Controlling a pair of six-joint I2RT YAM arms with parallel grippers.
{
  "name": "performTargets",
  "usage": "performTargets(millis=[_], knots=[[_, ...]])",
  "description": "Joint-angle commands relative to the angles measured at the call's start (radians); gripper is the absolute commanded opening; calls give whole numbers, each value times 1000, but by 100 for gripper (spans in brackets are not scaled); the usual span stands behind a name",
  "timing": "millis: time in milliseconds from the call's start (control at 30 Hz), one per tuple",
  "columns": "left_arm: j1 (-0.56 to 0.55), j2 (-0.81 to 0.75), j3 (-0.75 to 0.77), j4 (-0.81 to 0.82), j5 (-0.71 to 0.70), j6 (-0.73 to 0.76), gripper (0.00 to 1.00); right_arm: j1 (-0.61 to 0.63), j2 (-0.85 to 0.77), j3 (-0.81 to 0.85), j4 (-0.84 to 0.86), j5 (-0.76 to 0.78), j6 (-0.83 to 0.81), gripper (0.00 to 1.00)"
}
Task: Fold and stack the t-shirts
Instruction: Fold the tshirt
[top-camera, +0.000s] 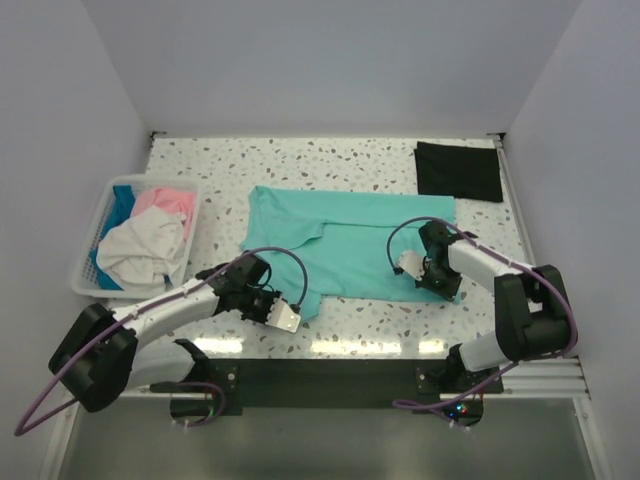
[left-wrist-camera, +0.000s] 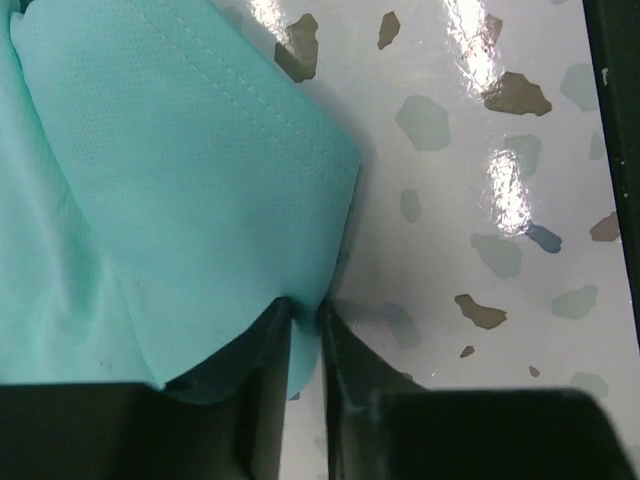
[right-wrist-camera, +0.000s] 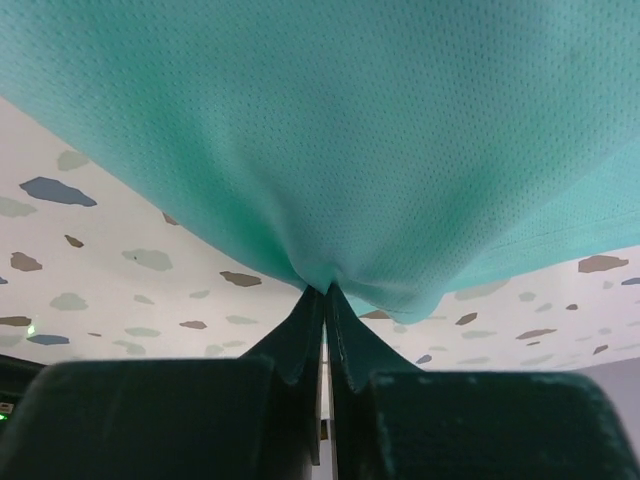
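Observation:
A teal-green t-shirt (top-camera: 350, 240) lies spread across the middle of the table. My left gripper (top-camera: 290, 308) is shut on its near left corner (left-wrist-camera: 200, 200), pinching the cloth between its fingers. My right gripper (top-camera: 432, 278) is shut on its near right edge (right-wrist-camera: 330, 150) and lifts the cloth a little off the table. A folded black t-shirt (top-camera: 459, 170) lies at the far right. The pink (top-camera: 165, 204), white (top-camera: 140, 248) and bright blue (top-camera: 121, 203) t-shirts lie bunched in the basket.
A white slatted basket (top-camera: 88, 260) stands at the left edge of the speckled table (top-camera: 300, 160). White walls close in the back and both sides. A dark rail runs along the near edge.

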Motion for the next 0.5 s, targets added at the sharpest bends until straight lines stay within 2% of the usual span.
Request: performTargets(millis=[0,33,67,133,333,467], knots=[[-7,23,8,-18,-31,-8,18,3,-19,0,5,25,3,0],[-6,8,17,-35,-26,-18,14,3,-28,2,-5,23,-1,0],[-6,-5,25,-57,-21,-26,5,2,-43,3,-18,22,-5,0],[-4,-59,42,-120,6,-49,0,3,-88,9,-62,8,-19,0],[13,-167,91,-256,48,-104,0,0,-184,45,-180,-3,-59,0],[50,-164,147,-286,75,-131,0,0,-192,95,-242,-32,-65,0]])
